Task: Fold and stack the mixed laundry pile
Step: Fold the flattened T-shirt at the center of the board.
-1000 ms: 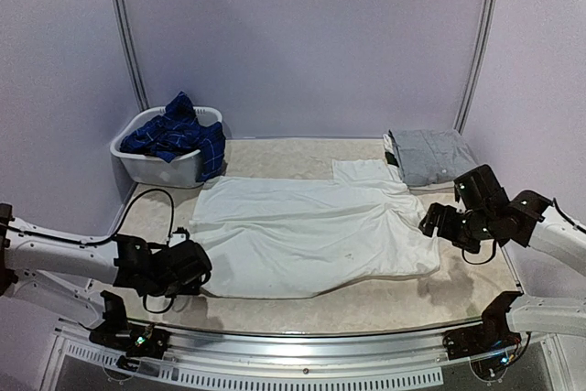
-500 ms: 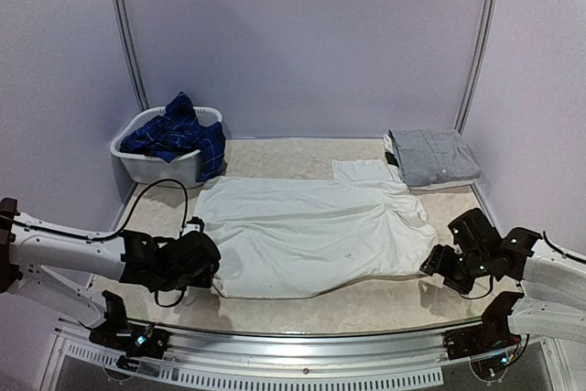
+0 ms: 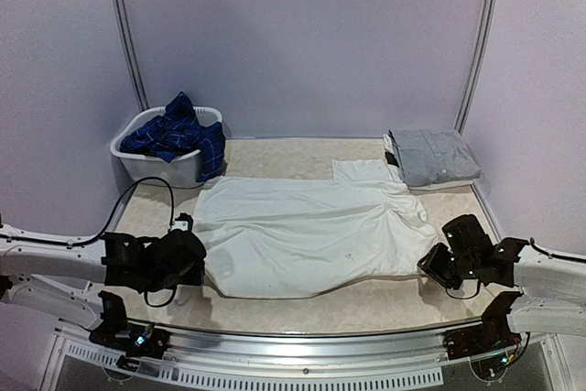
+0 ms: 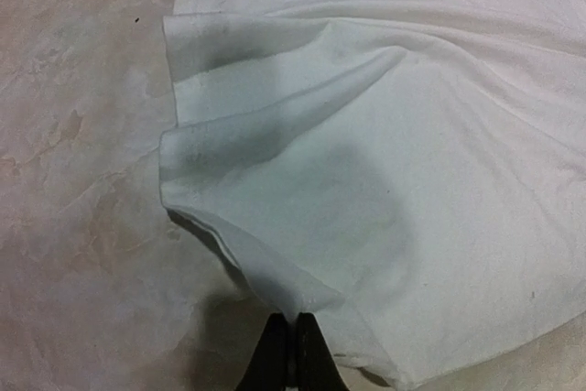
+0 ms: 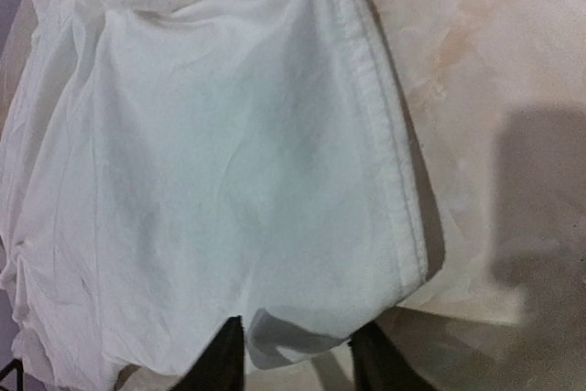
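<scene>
The right arm has sunk low over the table (image 3: 275, 157) since a second ago, dropping to the near right corner of the white garment (image 3: 311, 231), which lies spread flat across the middle. The left claw (image 4: 293, 350) is pressed together at the near left hem, though I cannot tell whether cloth is caught in it. The right claw (image 5: 302, 359) is spread, straddling the hem corner.
</scene>
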